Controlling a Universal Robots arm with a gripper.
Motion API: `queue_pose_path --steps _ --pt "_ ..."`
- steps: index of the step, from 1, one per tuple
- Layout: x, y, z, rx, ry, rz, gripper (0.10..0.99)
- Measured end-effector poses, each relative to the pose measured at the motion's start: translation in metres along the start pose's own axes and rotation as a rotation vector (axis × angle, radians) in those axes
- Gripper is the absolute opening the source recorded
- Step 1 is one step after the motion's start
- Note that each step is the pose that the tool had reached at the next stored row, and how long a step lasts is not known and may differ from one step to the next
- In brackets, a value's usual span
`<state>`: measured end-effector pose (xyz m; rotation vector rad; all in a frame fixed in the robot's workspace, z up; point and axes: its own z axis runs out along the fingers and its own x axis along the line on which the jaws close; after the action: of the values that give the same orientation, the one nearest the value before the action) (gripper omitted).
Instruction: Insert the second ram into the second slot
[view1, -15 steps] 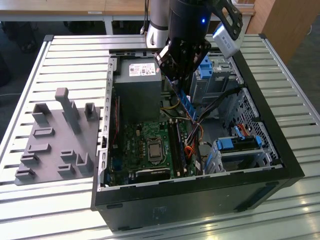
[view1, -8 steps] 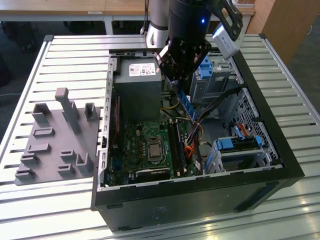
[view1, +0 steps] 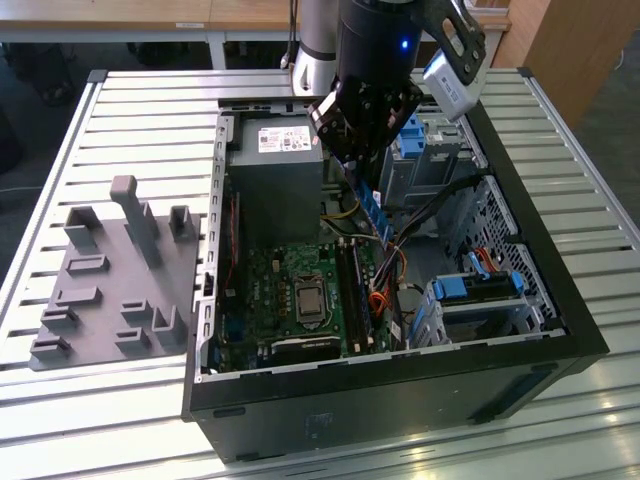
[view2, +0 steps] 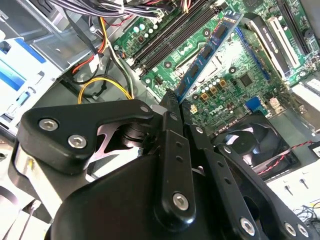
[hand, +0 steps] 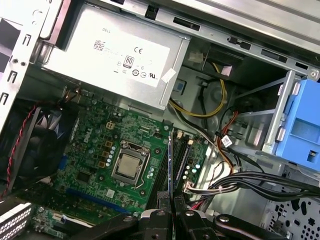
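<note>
- Exterior view: the gripper (view1: 362, 165) is down inside the open computer case (view1: 560, 300) on the slatted worktop (view1: 120, 120). It's clamped on the upper end of the second ram (view1: 372, 205). The blue stick hangs tilted below it, between the power supply (view1: 275, 170) and the drive cage (view1: 405, 170), above the motherboard (view1: 290, 285).
- Second wrist view: black fingers (view2: 172, 150) pinch one end of the second ram (view2: 210, 50). The stick runs out from the gripper (view2: 175, 102) over the green board, just beside the dark memory slots (view2: 170, 35), with its chips facing the camera.
- First wrist view: the second ram (hand: 170, 160) is edge-on here, a thin blue line coming straight out of the gripper (hand: 172, 202). It lines up along the memory slots (hand: 183, 157), beside the processor socket (hand: 129, 166). Whether it touches a slot, I can't tell.
</note>
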<state>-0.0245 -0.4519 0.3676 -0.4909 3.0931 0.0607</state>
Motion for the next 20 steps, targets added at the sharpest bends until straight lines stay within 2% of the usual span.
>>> queue_pose_path --steps 15,20 --pt "0.0001 -0.0003 0.0088 0.002 -0.0055 0.150 0.137" --pt "0.0005 -0.0010 0.0122 0.003 -0.0063 0.172 0.137"
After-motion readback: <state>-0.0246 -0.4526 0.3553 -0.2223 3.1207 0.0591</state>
